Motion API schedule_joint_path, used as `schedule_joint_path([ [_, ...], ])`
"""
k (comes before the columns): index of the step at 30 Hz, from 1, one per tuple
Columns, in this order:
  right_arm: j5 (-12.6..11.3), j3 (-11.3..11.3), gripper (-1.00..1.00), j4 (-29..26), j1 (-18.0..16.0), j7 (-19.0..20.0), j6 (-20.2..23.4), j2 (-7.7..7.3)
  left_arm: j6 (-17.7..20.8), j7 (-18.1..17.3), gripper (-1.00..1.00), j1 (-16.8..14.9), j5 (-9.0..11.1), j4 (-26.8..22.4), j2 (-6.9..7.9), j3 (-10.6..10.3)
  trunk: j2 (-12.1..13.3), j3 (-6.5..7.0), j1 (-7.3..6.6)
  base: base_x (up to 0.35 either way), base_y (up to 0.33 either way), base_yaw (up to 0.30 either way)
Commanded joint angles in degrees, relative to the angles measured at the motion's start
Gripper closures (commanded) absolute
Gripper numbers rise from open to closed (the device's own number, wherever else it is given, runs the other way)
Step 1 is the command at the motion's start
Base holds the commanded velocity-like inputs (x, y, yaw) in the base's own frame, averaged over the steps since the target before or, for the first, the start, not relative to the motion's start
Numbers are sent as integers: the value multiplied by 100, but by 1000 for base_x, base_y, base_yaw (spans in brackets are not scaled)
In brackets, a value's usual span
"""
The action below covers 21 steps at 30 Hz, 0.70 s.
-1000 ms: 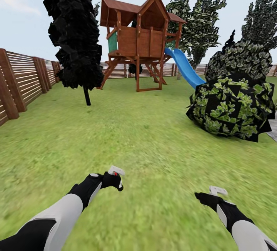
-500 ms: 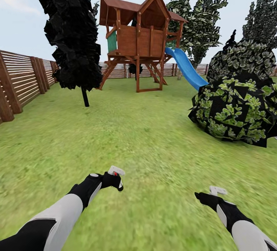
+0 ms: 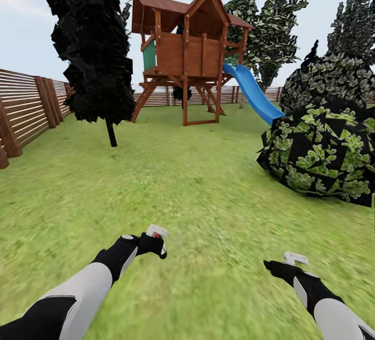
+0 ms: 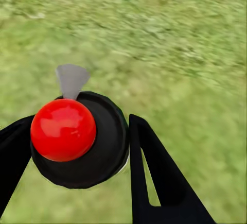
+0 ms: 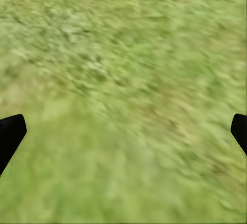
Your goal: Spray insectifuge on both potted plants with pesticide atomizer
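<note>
While the head view looks over the lawn (image 3: 198, 184), the wooden playhouse (image 3: 187, 48) with its blue slide (image 3: 252, 92) stands far ahead as the landmark; a dark tree (image 3: 94, 43) rises just left of it, the brown slatted fence (image 3: 26, 111) runs further left, and a round leafy bush (image 3: 323, 152) sits right of the slide, nearer the camera. Well in front of the playhouse, both arms reach over the grass: the left gripper (image 3: 155, 242) carries the pesticide atomizer (image 3: 157, 233), whose red top just shows at the gripper, and the right gripper (image 3: 284, 264) hovers apart from it. From the left wrist view, the atomizer's dark round head with its red dot (image 4: 63, 130) sits between the two black fingers (image 4: 154, 177), the jaws clamped on it above the grass. From the right wrist view, two black fingertips (image 5: 10, 134) sit at opposite edges with only blurred grass between them, the jaws wide apart and holding nothing.
</note>
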Motion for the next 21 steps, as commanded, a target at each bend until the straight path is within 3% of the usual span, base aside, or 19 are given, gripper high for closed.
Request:
schedule_joint_path([
  [1, 44, -49, -100, -12, -5, 41, 27, 3, 42, -21, 100, 1, -11, -14, -1, 13, -2, -6, 2, 336, 0, -148],
  [21, 44, -49, -100, -12, -5, 41, 24, 7, 42, -21, 100, 2, -11, -15, -1, 13, -2, -6, 2, 336, 0, -249],
])
